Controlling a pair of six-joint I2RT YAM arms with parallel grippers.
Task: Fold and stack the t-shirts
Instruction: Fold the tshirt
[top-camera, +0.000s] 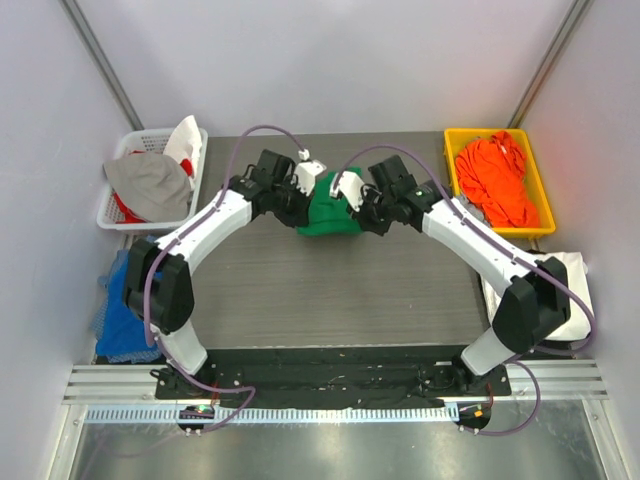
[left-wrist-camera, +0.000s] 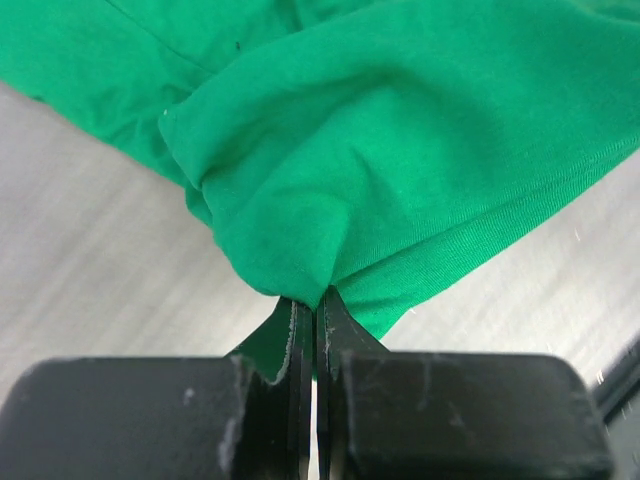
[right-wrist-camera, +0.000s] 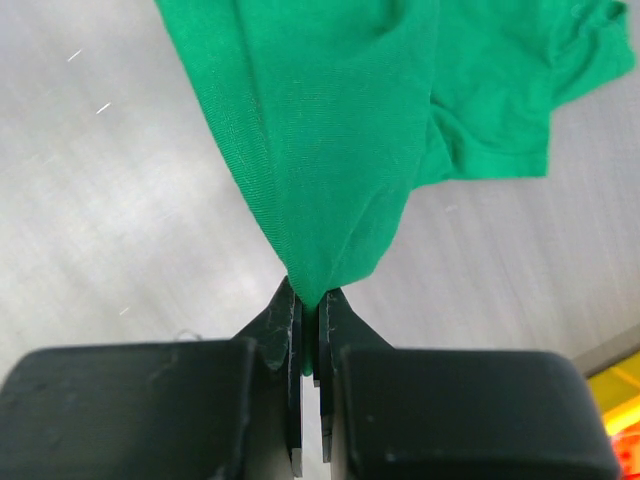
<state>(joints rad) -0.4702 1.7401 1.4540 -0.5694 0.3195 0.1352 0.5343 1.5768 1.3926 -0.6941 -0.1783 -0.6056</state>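
Bright green cotton t-shirt (top-camera: 325, 212) bunched upper centre, left gripper (left-wrist-camera: 313, 300) and right gripper (right-wrist-camera: 308, 300) each clamped on its fabric, crumpled orange t-shirt (top-camera: 497, 180) in yellow plastic bin (top-camera: 450, 160) upper right, grey cloth (top-camera: 150, 185) in white basket (top-camera: 118, 216) upper left

Pale walls (top-camera: 330, 60); dark table (top-camera: 330, 295), perhaps wood-grained.

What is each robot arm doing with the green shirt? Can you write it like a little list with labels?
left gripper: shut on a pinch of the green shirt
right gripper: shut on another pinch of the green shirt
green shirt: bunched up between the two grippers, over the far middle of the table
orange shirt: crumpled in the yellow bin
folding: not done yet
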